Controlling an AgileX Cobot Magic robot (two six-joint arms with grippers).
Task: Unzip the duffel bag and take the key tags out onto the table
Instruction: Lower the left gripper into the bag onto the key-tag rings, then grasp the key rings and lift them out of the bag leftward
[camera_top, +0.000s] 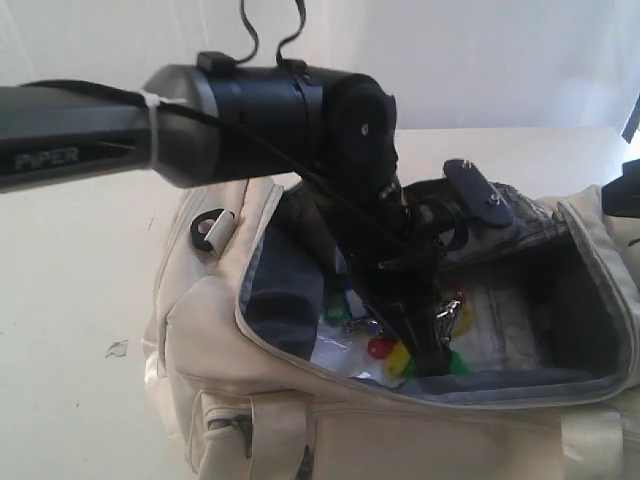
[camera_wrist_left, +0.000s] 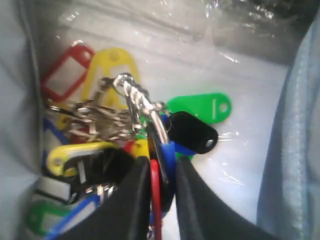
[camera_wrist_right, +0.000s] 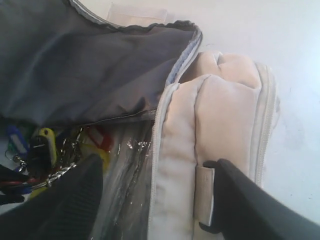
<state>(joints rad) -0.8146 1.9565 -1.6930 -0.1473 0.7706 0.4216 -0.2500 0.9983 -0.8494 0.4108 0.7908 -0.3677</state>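
Many glossy plastic key tags (camera_wrist_left: 107, 75) (metal rings (camera_wrist_left: 136, 99)), pinched in left tool (camera_wrist_left: 162, 170)

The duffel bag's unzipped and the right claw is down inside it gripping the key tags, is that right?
No, it is the left claw that is down inside the unzipped duffel bag gripping the key tags; the left wrist view shows it.

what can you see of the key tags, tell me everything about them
The key tags are a bunch of small glossy plastic tags in yellow, red, green, blue and black, joined by shiny metal rings. They sit in a tangled heap at the bottom of the open duffel bag, on crinkly clear plastic. The left claw is closed on a blue and a red tag at the heap's edge.
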